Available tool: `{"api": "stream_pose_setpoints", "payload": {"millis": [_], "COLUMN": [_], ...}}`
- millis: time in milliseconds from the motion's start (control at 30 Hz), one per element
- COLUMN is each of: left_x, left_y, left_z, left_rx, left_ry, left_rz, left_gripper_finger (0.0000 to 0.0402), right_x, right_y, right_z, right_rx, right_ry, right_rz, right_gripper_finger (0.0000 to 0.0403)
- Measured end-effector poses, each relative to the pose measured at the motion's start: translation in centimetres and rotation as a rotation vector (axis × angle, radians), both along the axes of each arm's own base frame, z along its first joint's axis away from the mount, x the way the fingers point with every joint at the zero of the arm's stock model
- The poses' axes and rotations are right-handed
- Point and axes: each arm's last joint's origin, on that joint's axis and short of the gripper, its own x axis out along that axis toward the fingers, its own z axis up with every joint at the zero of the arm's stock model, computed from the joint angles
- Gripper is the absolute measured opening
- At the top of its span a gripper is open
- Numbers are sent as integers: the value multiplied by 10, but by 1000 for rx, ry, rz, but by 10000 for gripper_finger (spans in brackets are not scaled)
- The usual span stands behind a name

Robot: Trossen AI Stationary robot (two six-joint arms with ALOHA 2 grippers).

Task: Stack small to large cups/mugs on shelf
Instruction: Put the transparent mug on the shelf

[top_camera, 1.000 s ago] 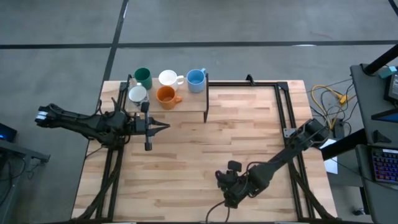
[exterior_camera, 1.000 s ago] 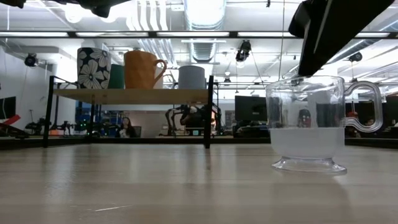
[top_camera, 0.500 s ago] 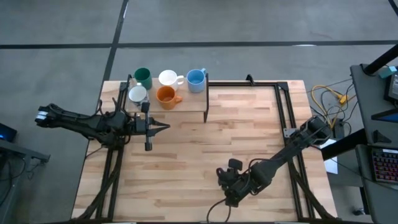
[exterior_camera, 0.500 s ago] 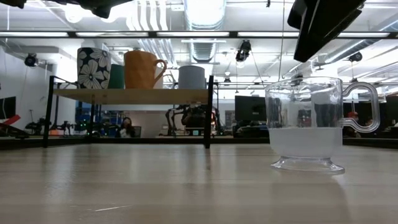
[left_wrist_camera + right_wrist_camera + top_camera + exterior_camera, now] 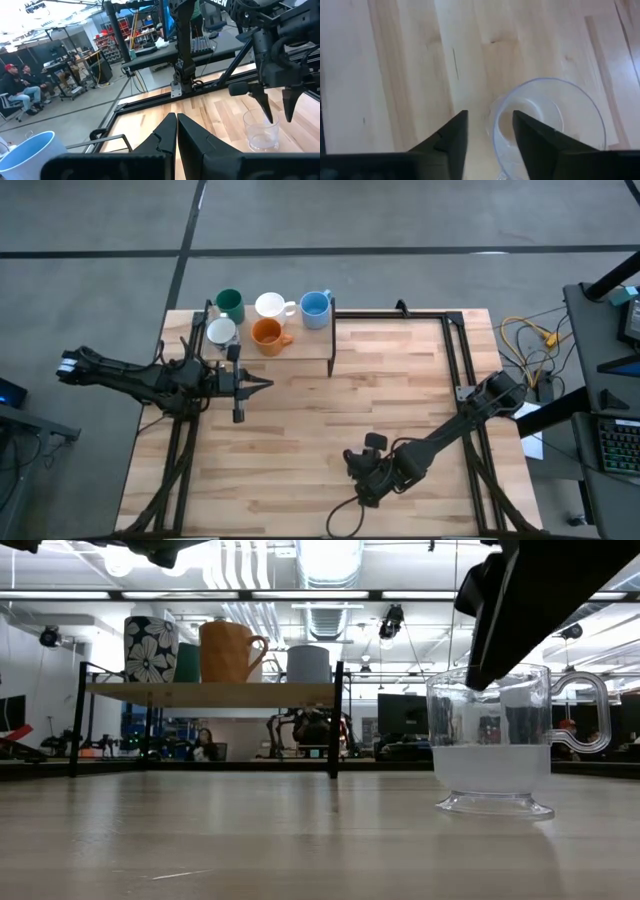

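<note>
You have five cups on the shelf [image 5: 300,348]; the clear cup [image 5: 492,740] remains on the counter [image 5: 400,395], right end effector [image 5: 487,131] spread astride its rim.

The clear cup [image 5: 549,125] stands on the tabletop [image 5: 395,75] directly beneath the right gripper [image 5: 490,131] (shelf [image 5: 300,345] well apart).

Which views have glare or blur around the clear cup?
Low view: clear cup sharp, bright ceiling lights glaring behind, right gripper only a dark silhouette above. Right wrist view: its fingers soft-edged, the cup's rim crisp. Left wrist view: overexposed at one corner.
</note>
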Motion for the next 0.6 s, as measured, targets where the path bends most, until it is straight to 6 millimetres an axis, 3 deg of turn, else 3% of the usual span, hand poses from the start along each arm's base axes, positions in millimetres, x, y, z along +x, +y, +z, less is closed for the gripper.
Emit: {"api": "stream_pose_setpoints", "payload": {"millis": [300, 467, 600], "left_x": [-1, -8, -15], "left_y": [0, 0, 0], "left_z": [1, 6, 6], "left_rx": [0, 4, 23], "left_ry": [-7, -43, -63], "left_rz": [-1, -7, -15], "left_gripper_finger": [0, 0, 0], "right_x": [0, -1, 3], "right_y": [1, -2, -13], "right_z": [0, 5, 25], "right_rx": [8, 36, 56], "right_ry": [14, 31, 75], "right_rz": [28, 40, 35], "right_gripper_finger": [24, 10, 9]}}
